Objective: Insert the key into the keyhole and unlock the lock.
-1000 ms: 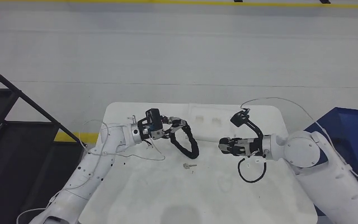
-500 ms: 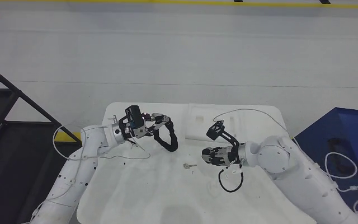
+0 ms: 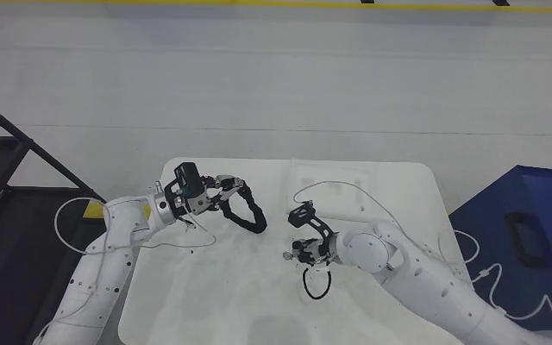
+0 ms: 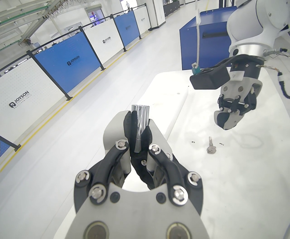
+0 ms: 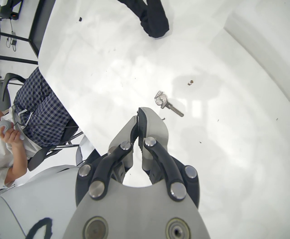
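Note:
A small silver key (image 3: pixel 288 256) (image 5: pixel 168 104) (image 4: pixel 211 147) lies flat on the white table (image 3: pixel 216 302). Just above and beside its head hangs my right gripper (image 3: pixel 297 250) (image 5: pixel 140 112) (image 4: pixel 226 123), shut with nothing in it. My left gripper (image 3: pixel 216 197) (image 4: pixel 138 130) is held over the table's left part, shut on the lock. The lock's chrome cylinder (image 4: pixel 141 114) sticks out between the fingers, and its black cable loop (image 3: pixel 247 218) (image 5: pixel 155 21) hangs toward the table.
A white foam tray (image 3: pixel 332 185) sits at the table's back middle. A thin black cable ring (image 3: pixel 316 285) dangles under the right wrist. A blue cabinet (image 3: pixel 517 233) stands off the table's right side. The near table edge (image 5: pixel 65 106) is well away from the right gripper.
The right arm has swung left across the table until its gripper hangs over the key. The left arm has drawn back to the left with the lock in its grip.

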{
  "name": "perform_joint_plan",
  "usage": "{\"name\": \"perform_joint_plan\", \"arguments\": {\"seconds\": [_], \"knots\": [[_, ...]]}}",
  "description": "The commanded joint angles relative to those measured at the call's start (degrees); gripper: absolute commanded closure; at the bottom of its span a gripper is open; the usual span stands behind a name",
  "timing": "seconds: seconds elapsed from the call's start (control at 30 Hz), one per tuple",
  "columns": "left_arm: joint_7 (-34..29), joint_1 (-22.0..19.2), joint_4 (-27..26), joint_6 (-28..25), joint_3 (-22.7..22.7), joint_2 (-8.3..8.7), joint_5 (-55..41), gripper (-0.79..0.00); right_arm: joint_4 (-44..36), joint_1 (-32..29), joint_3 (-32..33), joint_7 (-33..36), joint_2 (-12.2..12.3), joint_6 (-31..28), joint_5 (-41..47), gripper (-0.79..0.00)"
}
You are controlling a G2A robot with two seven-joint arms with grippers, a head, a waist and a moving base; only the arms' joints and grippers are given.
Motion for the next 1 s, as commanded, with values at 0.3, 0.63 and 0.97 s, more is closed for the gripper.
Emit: {"name": "perform_joint_plan", "arguments": {"seconds": [0.3, 0.63, 0.97], "knots": [[-0.15, 0.64, -0.29, 0.21, -0.81, 0.20, -0.60, 0.000, 8.42, 4.46, -7.39, -0.47, -5.87, 4.08, 1.15, -0.157], [-0.15, 0.64, -0.29, 0.21, -0.81, 0.20, -0.60, 0.000, 14.04, 6.56, -9.78, -0.85, -9.54, 5.36, 1.55, -0.252], [-0.15, 0.64, -0.29, 0.21, -0.81, 0.20, -0.60, 0.000, 17.65, 7.57, -10.04, -1.31, -11.79, 7.62, 0.30, -0.215]]}}
